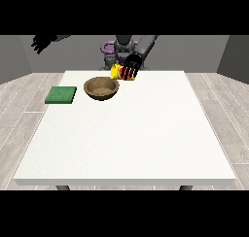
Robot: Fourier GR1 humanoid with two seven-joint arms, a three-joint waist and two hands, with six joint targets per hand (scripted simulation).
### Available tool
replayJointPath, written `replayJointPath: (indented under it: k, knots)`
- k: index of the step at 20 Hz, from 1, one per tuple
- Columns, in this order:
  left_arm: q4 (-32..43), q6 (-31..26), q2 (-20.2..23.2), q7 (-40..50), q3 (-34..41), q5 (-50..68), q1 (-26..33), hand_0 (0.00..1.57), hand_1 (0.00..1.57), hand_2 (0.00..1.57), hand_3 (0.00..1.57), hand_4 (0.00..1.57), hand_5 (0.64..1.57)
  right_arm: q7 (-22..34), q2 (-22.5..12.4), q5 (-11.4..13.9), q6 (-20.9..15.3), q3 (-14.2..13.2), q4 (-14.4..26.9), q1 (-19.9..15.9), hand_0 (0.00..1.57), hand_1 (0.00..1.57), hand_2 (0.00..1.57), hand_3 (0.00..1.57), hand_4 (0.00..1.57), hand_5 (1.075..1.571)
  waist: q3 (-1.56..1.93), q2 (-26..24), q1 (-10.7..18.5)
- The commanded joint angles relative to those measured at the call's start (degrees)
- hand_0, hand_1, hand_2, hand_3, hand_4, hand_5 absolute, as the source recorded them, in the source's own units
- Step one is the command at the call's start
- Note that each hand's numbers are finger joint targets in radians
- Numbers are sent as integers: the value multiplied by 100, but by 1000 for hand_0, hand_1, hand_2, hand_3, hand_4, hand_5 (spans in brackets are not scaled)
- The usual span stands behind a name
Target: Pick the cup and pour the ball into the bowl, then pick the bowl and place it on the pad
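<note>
Hand [41,42] at the view's left is raised well above and clear of the tabletop [126,143], beyond its far left corner; whether its fingers are spread or curled cannot be told. Green pad [61,95] lies flat near the tabletop's left edge. Brown bowl [101,89] stands upright just to the pad's right, apart from it; the ball cannot be made out. Cup [121,72], yellow with red, is tipped on its side above the bowl's far right rim, mouth toward the bowl. Hand [132,66] at the view's right holds it, fingers curled round the cup.
</note>
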Motion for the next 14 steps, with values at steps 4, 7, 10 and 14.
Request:
replayJointPath:
  k: [4, 7, 10, 14]
  knots:
    - [245, -862, -187, 1683, -950, -1118, -701, 1351, 1351, 1571, 1571, 1364, 1563, 122, 12, 16, 8, 81, 349, -240, 0, 0, 0, 127, 691, 1554, -10, -354, -68]
    - [315, -1042, -189, 2124, -1541, -1782, -904, 1487, 1487, 1571, 1571, 1191, 1561, -256, 84, 186, 53, 115, 537, -242, 0, 0, 0, 250, 697, 1555, -6, -177, -54]
    - [319, -1592, -190, 2491, -1756, -2096, -1299, 1396, 1396, 1571, 1571, 1038, 1571, -295, 100, 173, 47, 120, 621, -402, 0, 0, 0, 265, 691, 1554, -9, -43, -159]
    - [-410, -2637, -191, 2727, -2370, -2136, -1124, 410, 410, 1341, 1548, 1019, 1571, -330, 372, 448, -295, 360, 791, -694, 0, 0, 0, 328, 690, 1553, -12, -166, -275]
